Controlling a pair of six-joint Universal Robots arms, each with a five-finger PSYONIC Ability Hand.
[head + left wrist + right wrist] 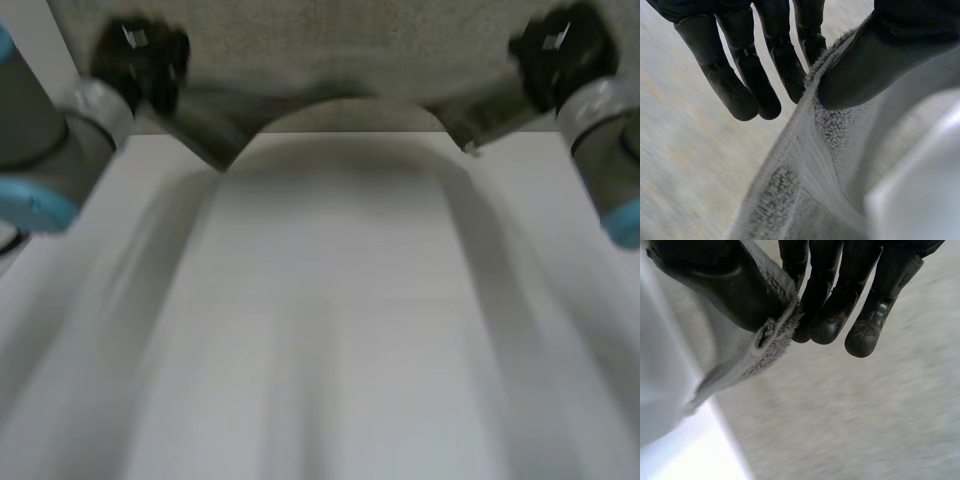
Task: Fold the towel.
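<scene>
At the far side of the table (330,300) | towel (330,50) held up off the surface by two corners, no fold laid yet, task judged barely begun | left hand (140,60): one corner pinched between thumb and fingers (785,65), arm raised | right hand (555,50): other corner pinched likewise, at matching height
</scene>
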